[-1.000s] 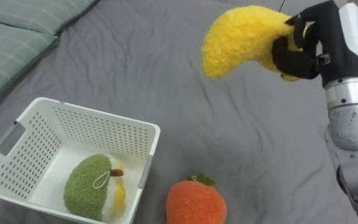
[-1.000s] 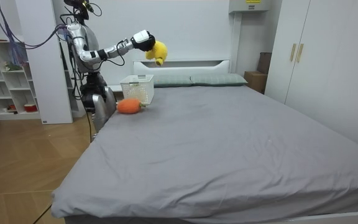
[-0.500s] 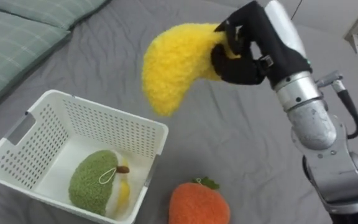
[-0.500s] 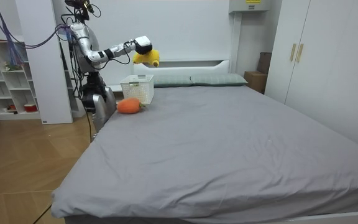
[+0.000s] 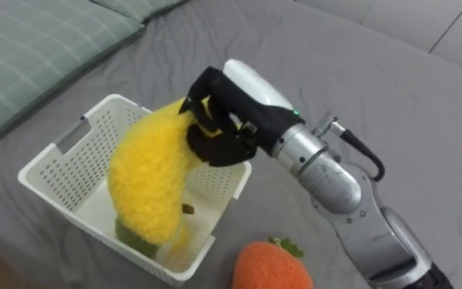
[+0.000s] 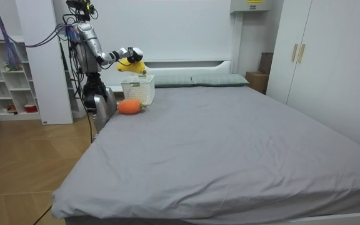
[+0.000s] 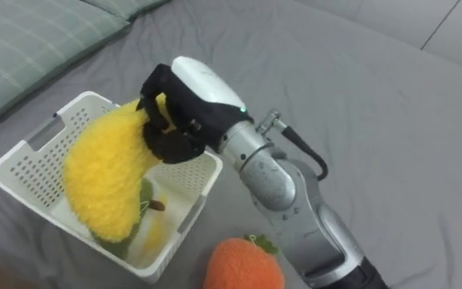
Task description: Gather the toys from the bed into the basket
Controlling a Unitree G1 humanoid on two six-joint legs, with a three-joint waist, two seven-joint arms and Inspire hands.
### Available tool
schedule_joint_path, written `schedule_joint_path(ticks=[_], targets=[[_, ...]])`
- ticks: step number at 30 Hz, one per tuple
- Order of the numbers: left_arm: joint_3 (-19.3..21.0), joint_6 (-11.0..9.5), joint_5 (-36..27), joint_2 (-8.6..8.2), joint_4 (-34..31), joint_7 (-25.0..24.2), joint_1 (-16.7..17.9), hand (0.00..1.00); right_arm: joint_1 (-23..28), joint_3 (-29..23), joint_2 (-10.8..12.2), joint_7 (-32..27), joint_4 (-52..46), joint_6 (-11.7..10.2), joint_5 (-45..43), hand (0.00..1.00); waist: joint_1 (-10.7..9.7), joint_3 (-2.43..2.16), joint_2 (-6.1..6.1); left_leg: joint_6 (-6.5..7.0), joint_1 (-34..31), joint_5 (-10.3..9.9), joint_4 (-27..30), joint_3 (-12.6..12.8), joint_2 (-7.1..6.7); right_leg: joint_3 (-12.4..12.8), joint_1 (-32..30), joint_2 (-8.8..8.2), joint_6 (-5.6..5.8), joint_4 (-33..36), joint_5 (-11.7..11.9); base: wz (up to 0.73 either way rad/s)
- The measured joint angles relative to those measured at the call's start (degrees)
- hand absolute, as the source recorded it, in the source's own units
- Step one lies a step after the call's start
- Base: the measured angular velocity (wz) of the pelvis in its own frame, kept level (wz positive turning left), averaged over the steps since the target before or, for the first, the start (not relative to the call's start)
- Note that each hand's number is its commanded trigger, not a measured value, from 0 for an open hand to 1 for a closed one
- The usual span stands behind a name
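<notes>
My right hand [image 5: 219,128] [image 7: 175,120] is shut on a yellow plush banana [image 5: 147,181] [image 7: 103,181]. It holds the banana over the open top of a white perforated basket [image 5: 62,148] [image 7: 22,164], with the banana's lower end still above the rim. A green plush toy [image 5: 135,239] [image 7: 139,205] lies in the basket, mostly hidden behind the banana. An orange plush toy [image 5: 273,266] [image 7: 243,265] with a green leaf lies on the grey bed just outside the basket's near right corner. In the room view I stand at the bed's corner by the basket [image 6: 137,89], arm [image 6: 114,56] stretched over it.
A green checked pillow [image 5: 30,48] [image 7: 22,40] lies at the upper left beside the basket. Grey bed sheet [image 5: 391,96] stretches to the right. In the room view a white shelf [image 6: 5,75] stands behind me and wardrobes [image 6: 317,56] line the far side.
My right hand has carried the yellow banana leftward and down, from above the open sheet to over the basket, its end still above the rim. The head camera has shifted too.
</notes>
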Motion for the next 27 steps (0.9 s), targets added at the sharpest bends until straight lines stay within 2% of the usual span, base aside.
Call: schedule_joint_path(ticks=[2, 4, 5, 6, 7, 8, 9, 13, 27], targets=[[0.0, 0.0, 0.0, -0.04, 0.0, 0.2, -0.2, 0.00, -0.3, 1.3, 0.5, 1.1, 1.7, 0.1, 0.0, 1.00, 0.6, 0.03, -0.07, 0.01, -0.1, 0.0, 0.0, -0.7, -0.16, -0.1, 0.1, -0.02, 0.01, 0.0, 0.0, 0.12], [-0.6, 1.0, 0.0, -0.09, 0.0, 0.7, -0.3, 0.00, -0.7, 2.6, 1.3, 2.2, 4.0, 0.8, 0.2, 1.00, 0.5, 0.07, -0.12, 0.01, -0.7, 0.0, 0.4, -1.5, -0.33, -0.1, 0.0, -0.05, 0.01, -0.1, 0.0, 0.20], [-0.8, 1.3, 0.0, -0.09, 0.0, 0.8, -0.3, 0.00, -0.7, 2.9, 1.4, 2.4, 4.5, 0.9, 0.1, 0.71, 0.5, 0.10, -0.13, 0.00, -0.8, 0.0, 0.5, -1.6, -0.35, -0.1, 0.0, -0.05, 0.01, -0.1, 0.0, 0.12], [-1.1, 1.8, 0.0, -0.08, 0.0, 1.0, -0.4, 0.00, -0.8, 3.3, 1.8, 2.4, 5.6, 1.4, 0.0, 0.61, 0.5, 0.11, -0.14, -0.01, -0.9, 0.0, 0.6, -1.8, -0.36, -0.1, 0.0, -0.02, 0.01, -0.1, 0.0, 0.08], [-1.3, 2.1, 0.0, -0.08, 0.0, 1.0, -0.4, 0.00, -0.8, 3.6, 1.8, 2.5, 6.5, 1.6, 0.0, 0.25, 0.5, 0.11, -0.18, -0.03, -1.0, 0.0, 0.7, -1.9, -0.38, -0.1, 0.0, -0.01, 0.01, -0.2, 0.0, 0.06], [-1.4, 2.2, 0.0, -0.08, 0.0, 1.0, -0.5, 0.00, -0.8, 3.7, 1.8, 2.7, 7.0, 1.6, 0.0, 0.04, 0.5, 0.12, -0.20, -0.04, -1.0, 0.0, 0.7, -1.9, -0.38, -0.1, 0.1, 0.00, 0.01, -0.3, 0.0, 0.03], [-1.8, 2.2, 0.0, -0.06, 0.0, 1.0, -0.5, 0.00, -0.8, 3.9, 1.8, 2.8, 7.9, 1.9, 0.1, 0.00, 0.5, 0.14, -0.24, -0.05, -1.0, 0.0, 0.7, -1.9, -0.41, -0.1, 0.2, 0.03, 0.01, -0.5, 0.0, 0.00], [-2.4, 2.4, 0.0, -0.09, 0.0, 1.0, -0.6, 0.00, -0.8, 4.7, 1.5, 2.8, 10.4, 2.6, 0.7, 0.00, 0.4, 0.20, -0.38, -0.13, -1.2, 0.1, 0.7, -2.0, -0.43, -0.2, 0.3, 0.13, 0.01, -0.9, 0.0, 0.00], [-3.2, 3.3, 0.1, 0.04, 0.4, 1.1, -0.9, 0.00, -0.8, 4.8, 0.7, 2.7, 10.4, 2.6, -1.1, 0.00, 0.3, 0.34, -0.45, -0.13, -1.9, 0.1, 1.1, -2.7, -0.51, -1.5, 0.1, 0.06, 0.01, -1.0, 0.0, 0.02]])
